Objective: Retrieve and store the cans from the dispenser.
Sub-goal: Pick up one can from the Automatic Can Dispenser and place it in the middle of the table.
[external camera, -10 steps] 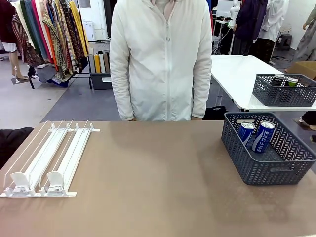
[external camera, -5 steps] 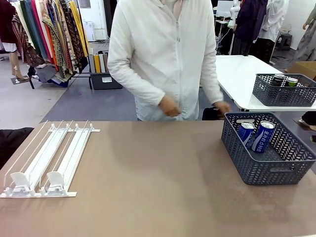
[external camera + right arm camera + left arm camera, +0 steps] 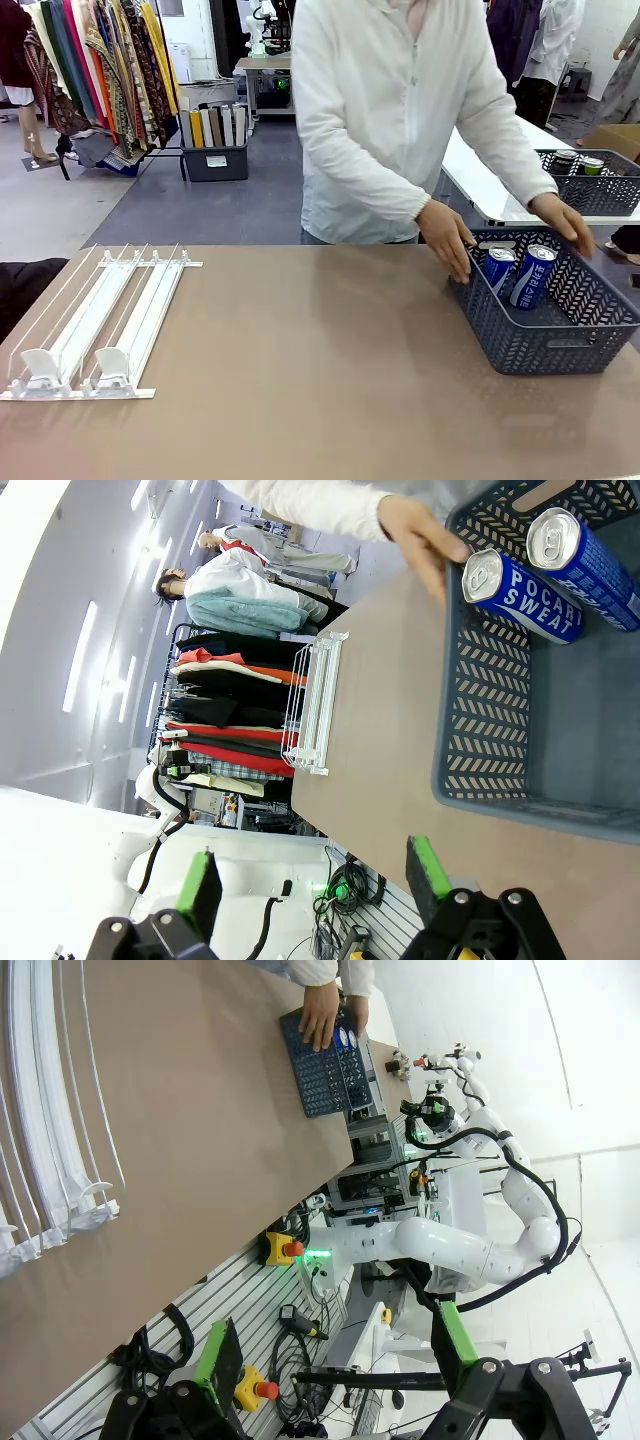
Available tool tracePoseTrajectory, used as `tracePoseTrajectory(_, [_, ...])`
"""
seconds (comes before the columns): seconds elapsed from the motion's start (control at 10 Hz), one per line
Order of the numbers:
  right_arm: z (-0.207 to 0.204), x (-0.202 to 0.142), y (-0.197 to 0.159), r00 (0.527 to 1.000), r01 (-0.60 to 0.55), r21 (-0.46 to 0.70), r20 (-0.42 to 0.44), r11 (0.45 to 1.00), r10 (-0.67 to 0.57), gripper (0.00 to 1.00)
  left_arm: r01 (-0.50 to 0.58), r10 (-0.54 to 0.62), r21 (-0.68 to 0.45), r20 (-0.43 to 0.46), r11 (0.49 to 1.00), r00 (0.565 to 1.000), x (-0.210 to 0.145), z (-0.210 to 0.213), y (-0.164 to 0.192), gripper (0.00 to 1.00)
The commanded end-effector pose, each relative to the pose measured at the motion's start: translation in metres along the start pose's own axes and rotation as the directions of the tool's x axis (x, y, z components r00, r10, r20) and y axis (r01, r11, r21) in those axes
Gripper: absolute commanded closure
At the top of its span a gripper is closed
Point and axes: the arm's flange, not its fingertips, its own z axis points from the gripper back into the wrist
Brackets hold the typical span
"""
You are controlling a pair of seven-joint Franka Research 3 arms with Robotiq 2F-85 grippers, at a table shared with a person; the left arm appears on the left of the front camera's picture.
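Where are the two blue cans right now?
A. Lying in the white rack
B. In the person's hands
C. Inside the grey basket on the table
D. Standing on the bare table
C: both blue cans lean inside the grey basket on the brown table; the white rack holds no cans, and the person's hands rest at the basket's rim, not around a can.

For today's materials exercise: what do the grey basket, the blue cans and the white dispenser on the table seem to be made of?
Grey basket: probably moulded plastic, matt, with cut-out lattice walls.
Blue cans: likely metal, with shiny silver tops and glossy printed sides.
White dispenser: apparently thin white-coated wire rails with white plastic pusher blocks.
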Motion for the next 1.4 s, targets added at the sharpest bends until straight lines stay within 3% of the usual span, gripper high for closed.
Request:
tracePoseTrajectory(0.0, [0.0028, 0.0009, 0.0013, 1.000, -0.016, 0.001, -0.009, 1.000, 0.016, 0.00, 0.007, -0.006, -0.026, 0.013, 1.000, 1.000, 0.0003, -0.0013, -0.0022, 0.00])
tracePoseTrajectory(1.3, [0.0028, 0.0009, 0.0013, 1.000, -0.016, 0.001, -0.009, 1.000, 0.016, 0.00, 0.007, -0.006, -0.026, 0.013, 1.000, 1.000, 0.0003, -0.0013, -0.0022, 0.00])
